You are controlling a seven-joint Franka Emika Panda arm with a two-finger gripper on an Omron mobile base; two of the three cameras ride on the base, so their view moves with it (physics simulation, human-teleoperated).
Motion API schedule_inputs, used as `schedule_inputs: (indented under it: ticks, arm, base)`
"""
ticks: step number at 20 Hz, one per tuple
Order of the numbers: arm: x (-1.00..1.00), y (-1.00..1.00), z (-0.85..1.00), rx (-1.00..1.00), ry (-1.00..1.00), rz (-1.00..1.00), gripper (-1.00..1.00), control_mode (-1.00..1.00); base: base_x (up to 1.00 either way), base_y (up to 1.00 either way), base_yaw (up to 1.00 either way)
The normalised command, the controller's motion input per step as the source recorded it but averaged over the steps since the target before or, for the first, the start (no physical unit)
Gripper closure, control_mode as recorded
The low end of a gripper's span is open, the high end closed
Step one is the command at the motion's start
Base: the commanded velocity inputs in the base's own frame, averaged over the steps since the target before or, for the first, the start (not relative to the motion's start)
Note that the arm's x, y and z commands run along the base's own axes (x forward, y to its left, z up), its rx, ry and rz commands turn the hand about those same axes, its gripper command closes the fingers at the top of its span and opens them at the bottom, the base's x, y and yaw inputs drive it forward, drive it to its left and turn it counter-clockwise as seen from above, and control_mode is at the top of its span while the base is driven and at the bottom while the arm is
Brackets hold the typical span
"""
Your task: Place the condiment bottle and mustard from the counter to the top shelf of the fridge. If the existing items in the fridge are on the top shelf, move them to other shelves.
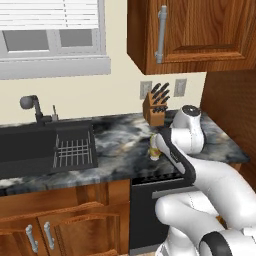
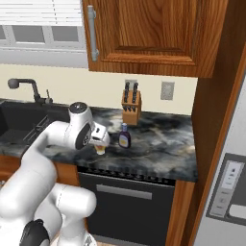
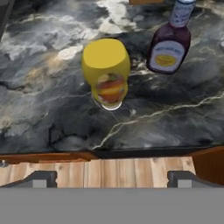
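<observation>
- Mustard (image 3: 106, 72): a yellow squeeze bottle standing cap-down on the counter (image 3: 52, 118), near its front edge. In the hand view it sits just left of centre. This placement suggests it is the first pick target.
- Condiment bottle (image 3: 169, 43): dark, with a white neck label, upright at about 2 o'clock from the mustard in the hand view. The two stand near each other but apart, which leaves room for a finger between them.
- Gripper (image 3: 109, 179): jaws spread wide and holding nothing. Both fingertips (image 3: 41, 178) rise at 6 o'clock of the hand view, above the counter's front edge and short of the mustard. The wide stance suits an approach that straddles the bottle.
- Arm: in the right base view the hand (image 2: 98, 133) overlaps the mustard (image 2: 100, 149), the condiment bottle (image 2: 124, 136) at its 3 o'clock.
- Knife block (image 2: 130, 108): against the wall at 12 o'clock from the bottles, well apart from them.
- Sink (image 1: 45, 145): far to 9 o'clock in the left base view.
- Fridge (image 2: 228, 182): at 3 o'clock past the wood panel, door shut. Neither bottle is shelved yet.
</observation>
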Motion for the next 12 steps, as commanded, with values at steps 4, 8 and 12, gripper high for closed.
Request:
schedule_inputs:
  ticks: [4,8,12]
  arm:
    - [0.19,0.00,-0.28,0.02,-0.15,0.00,-1.00,-1.00]
    - [0.27,0.00,-0.17,0.00,-0.13,0.00,-1.00,-1.00]
    - [0.33,0.00,-0.14,0.00,-0.08,0.00,-1.00,-1.00]
  base:
    - [0.00,0.00,0.00]
    - [0.00,0.00,0.00]
    - [0.00,0.00,0.00]
